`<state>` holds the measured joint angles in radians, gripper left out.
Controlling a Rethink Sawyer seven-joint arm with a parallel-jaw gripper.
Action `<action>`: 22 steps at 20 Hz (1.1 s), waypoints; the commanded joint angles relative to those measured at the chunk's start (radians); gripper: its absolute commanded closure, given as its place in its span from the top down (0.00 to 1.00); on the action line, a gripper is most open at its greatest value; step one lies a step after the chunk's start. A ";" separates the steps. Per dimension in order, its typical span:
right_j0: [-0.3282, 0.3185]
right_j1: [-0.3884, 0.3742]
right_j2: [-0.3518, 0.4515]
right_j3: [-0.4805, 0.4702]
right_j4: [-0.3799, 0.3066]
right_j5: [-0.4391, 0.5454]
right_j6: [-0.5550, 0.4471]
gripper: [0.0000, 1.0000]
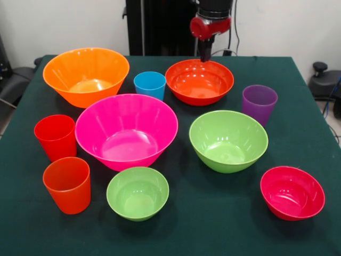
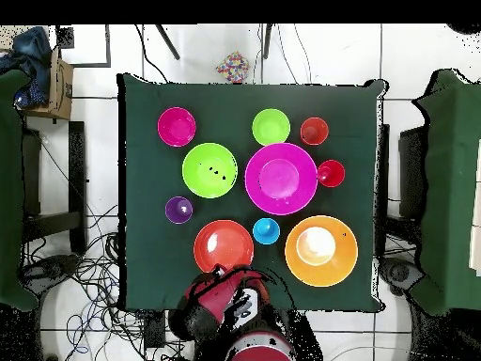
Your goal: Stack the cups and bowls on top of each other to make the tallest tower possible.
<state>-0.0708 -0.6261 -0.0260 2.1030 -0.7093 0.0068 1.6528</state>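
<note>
A: Where's your end effector [image 1: 205, 55]?

B: You have it hanging over the far rim of the red-orange bowl [image 1: 199, 81], low, tip about at rim height. Whether it touches the rim, can't tell. Fingers spread or pressed together: can't tell either; only a dark stub shows under the red wrist.

A: And the rest, reckoned from it?

B: Blue cup [image 1: 149, 84] just beside that bowl, toward the big orange bowl [image 1: 86, 75], which sits further out on the same side. Purple cup [image 1: 259, 104] on the bowl's other side, a little nearer the camera. Pink bowl [image 1: 126, 130] and medium green bowl [image 1: 228, 140] form the next row out from the end effector, side by side, apart. Red cup [image 1: 55, 136] close against the pink bowl's outer flank; orange cup [image 1: 67, 184] just in front of the red one.

A: Furthest from it?

B: Orange cup; then small green bowl [image 1: 137, 192] and crimson bowl [image 1: 292, 192], at the counter [image 1: 314, 133] edge opposite the arm, well apart from each other.

A: Any tower?

B: None. You've got every cup and bowl upright, mouth up, standing singly on the green cloth. Overhead agrees: ten separate rounds, nothing nested.
</note>
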 commanded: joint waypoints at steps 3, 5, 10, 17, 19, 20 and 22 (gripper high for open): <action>0.006 -0.042 0.036 -0.025 0.111 -0.083 0.214 0.00; 0.001 -0.037 0.024 -0.022 0.150 -0.108 0.238 0.00; -0.025 -0.031 0.023 -0.016 0.179 -0.116 0.223 0.00; -0.023 -0.034 0.004 -0.013 0.192 -0.134 0.241 0.00; -0.015 -0.031 -0.004 -0.011 0.194 -0.133 0.246 0.00; -0.012 -0.030 -0.006 -0.013 0.195 -0.133 0.247 0.00; -0.004 -0.028 -0.010 -0.018 0.196 -0.134 0.248 0.00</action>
<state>-0.0854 -0.6845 -0.0698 2.1039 -0.5468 -0.1008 1.7449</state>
